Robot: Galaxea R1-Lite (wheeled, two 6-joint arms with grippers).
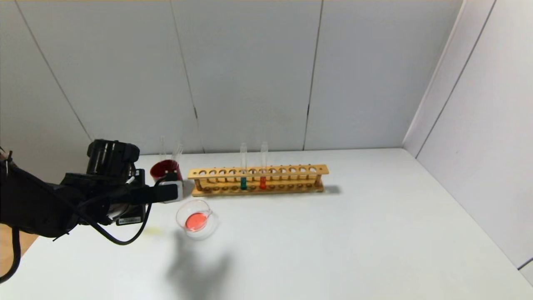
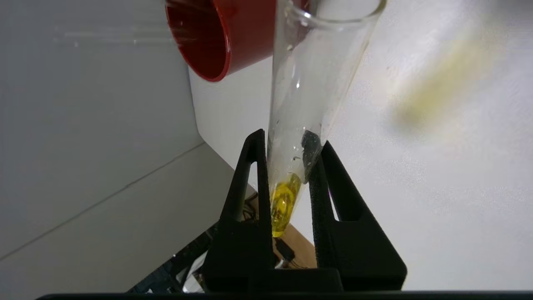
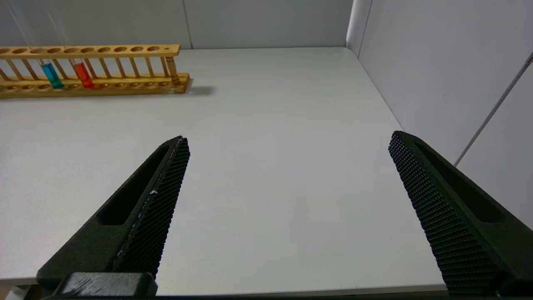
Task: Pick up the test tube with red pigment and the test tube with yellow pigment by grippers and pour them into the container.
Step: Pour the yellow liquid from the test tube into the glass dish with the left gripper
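My left gripper (image 2: 291, 139) is shut on the test tube with yellow pigment (image 2: 310, 71). The yellow liquid (image 2: 283, 204) pools at the tube's round end, low between the fingers, and the open mouth points away towards a dark red cup (image 2: 220, 37). In the head view the left gripper (image 1: 173, 191) hangs just left of the container (image 1: 196, 221), a low glass dish holding coral-red liquid. The test tube with red pigment stands in a wooden rack. My right gripper (image 3: 289, 139) stands open and holds nothing over the near right of the table.
The dark red cup (image 1: 165, 170) stands behind the container with clear tubes (image 1: 178, 151) leaning in it. To its right, the wooden rack (image 1: 258, 180) holds a teal tube (image 1: 243, 182) and the test tube with red pigment (image 1: 262, 182). Faint yellow light cast through the held tube falls on the table.
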